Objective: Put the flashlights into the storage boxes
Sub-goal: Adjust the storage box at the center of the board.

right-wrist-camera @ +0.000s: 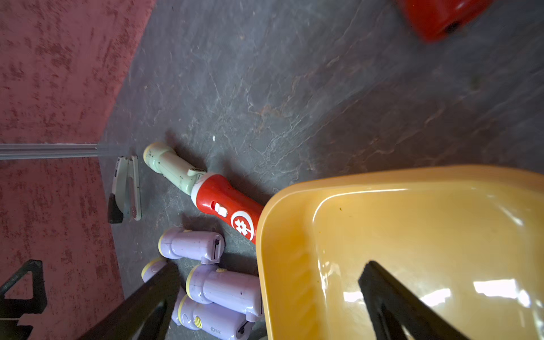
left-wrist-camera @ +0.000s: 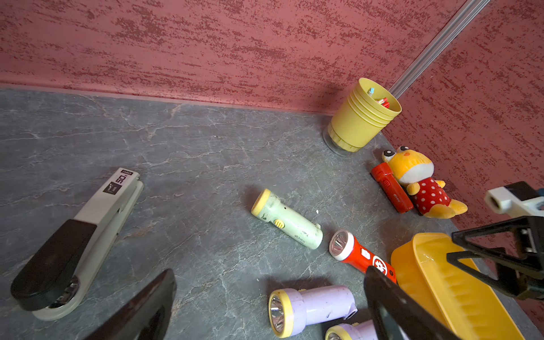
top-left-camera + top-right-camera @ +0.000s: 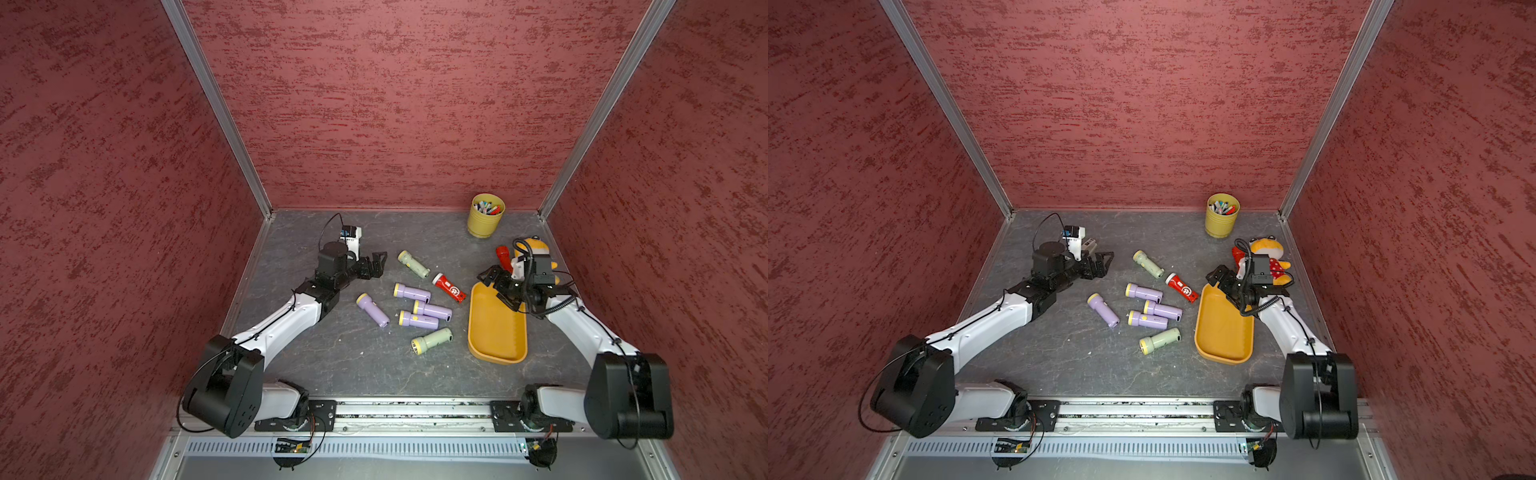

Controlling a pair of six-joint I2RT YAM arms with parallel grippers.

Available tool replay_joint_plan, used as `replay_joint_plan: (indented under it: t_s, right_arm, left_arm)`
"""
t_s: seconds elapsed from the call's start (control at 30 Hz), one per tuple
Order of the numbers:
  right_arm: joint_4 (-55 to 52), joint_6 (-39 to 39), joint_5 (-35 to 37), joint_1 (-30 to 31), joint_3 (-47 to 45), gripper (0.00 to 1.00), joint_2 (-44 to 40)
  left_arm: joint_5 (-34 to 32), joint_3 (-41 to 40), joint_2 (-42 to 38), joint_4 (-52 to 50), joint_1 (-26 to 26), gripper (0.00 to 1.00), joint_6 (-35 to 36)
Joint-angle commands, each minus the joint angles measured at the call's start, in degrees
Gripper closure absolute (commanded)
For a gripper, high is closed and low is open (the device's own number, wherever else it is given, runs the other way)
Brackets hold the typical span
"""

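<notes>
Grey slate table inside red walls. Left arm reaches in from the front-left. Left gripper has its fingers spread wide with nothing between them; it hangs near the grey-white stapler, apart from the flashlight pile. Right arm comes in from the front-right. Right gripper is spread as wide as it goes, holds nothing, and sits above the far end of the tray.

Orange-yellow tray lies right of centre, long side running front to back. Yellow cup of pens stands by the back wall. Plush toy lies behind the right wrist near the right wall.

All eight flashlights are on the table, outside the tray:
- Lilac flashlights: four, clustered mid-table.
- Far green flashlight: behind the cluster.
- Near green flashlight: in front of the cluster, near the tray.
- White-headed red flashlight: tail just beside the tray's far corner.
- Second red flashlight: lies against the plush toy.
</notes>
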Motion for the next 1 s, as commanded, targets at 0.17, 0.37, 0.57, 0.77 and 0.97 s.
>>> replay_joint_plan:
  t_s: [0.17,0.37,0.57,0.77,0.97]
  right_arm:
    - [7.46,1.99,-0.84,4.71,1.68,0.01,6.27]
    - [9.74,1.39,0.63,7.1,5.79,0.01,12.15]
    - [11.3,1.25,1.47,9.48,7.24,0.01,13.08]
    - [3.66,-4.77,4.55,11.09,11.67,0.02,10.6]
    - [-15.08,-17.06,21.11,10.91,24.51,0.06,8.73]
  left_arm:
    - [-2.9,-1.8,-3.93,-1.39,-0.26,0.01,0.07]
    - [-4.48,-2.82,-6.12,-2.16,-0.24,0.01,0.42]
    - [-4.84,-2.91,-6.69,-3.05,-0.15,0.0,1.23]
    - [-5.17,-2.45,-6.85,-3.32,-0.15,0.0,0.88]
    - [-5.04,-0.5,-7.22,-8.0,0.62,0.0,0.46]
